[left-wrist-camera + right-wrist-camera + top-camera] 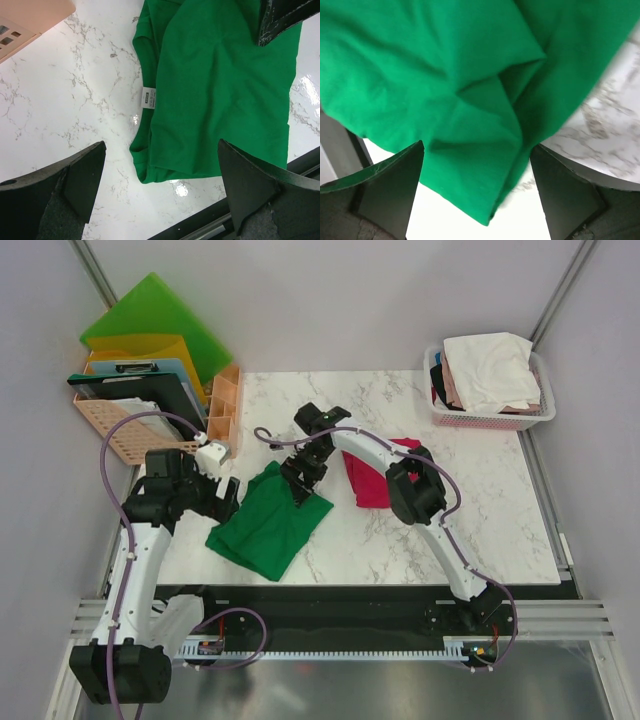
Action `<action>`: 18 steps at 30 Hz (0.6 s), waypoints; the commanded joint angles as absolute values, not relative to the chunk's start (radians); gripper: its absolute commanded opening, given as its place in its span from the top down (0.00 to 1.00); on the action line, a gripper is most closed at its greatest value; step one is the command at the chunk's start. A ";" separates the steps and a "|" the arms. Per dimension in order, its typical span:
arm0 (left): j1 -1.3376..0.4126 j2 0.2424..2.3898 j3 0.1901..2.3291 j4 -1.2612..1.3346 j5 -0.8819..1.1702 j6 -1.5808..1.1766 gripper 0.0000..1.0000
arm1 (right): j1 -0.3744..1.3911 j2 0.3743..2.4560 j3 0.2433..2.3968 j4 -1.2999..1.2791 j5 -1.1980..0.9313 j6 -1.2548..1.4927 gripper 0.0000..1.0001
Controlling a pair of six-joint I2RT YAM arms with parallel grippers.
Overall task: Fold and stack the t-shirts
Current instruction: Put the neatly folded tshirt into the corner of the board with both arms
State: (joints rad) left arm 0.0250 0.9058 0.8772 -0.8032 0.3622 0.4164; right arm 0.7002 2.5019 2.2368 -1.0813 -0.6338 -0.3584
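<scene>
While both arms reach over the marble table (pixel 480 520), the green t-shirt (pixel 268 525) lies partly folded and askew near the front edge, left of the middle, with one corner close to that edge. The left gripper (pixel 226 498) hovers at the shirt's left side, its jaws spread as wide as they go and holding nothing; from its wrist view the two fingers (pixel 75 175) frame the shirt's hem and a small white label (pixel 148 97) at the cloth's edge. The right gripper (pixel 303 480) sits over the shirt's far corner, its jaws also wide apart; a creased fold of green cloth (pixel 470 100) lies between them, but neither finger pinches it. The red t-shirt (pixel 372 480) lies folded just right of the green one, around the middle of the table and partly hidden by the right arm. A pale pink basket (pixel 545 412) at the far right corner holds a white tee (pixel 490 365) on top and a pale pink one (pixel 452 385) beneath. A peach organizer (pixel 225 405) stands along the left edge.
</scene>
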 commanded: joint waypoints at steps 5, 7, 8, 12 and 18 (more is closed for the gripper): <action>0.028 0.905 0.865 -0.756 0.330 0.420 0.00 | 0.739 2.562 2.113 -1.058 -0.706 -0.365 0.14; 0.028 0.907 0.862 -0.753 0.327 0.426 0.00 | 0.739 2.566 2.091 -1.058 -0.716 -0.367 0.21; 0.029 0.907 0.862 -0.750 0.325 0.425 0.00 | 0.739 2.569 2.076 -1.057 -0.727 -0.367 0.25; 0.029 0.907 0.859 -0.749 0.327 0.425 0.00 | 0.739 2.585 2.056 -1.057 -0.732 -0.367 0.44; 0.029 0.882 0.845 -0.749 0.319 0.429 0.00 | 0.739 2.599 2.060 -1.052 -0.723 -0.360 1.00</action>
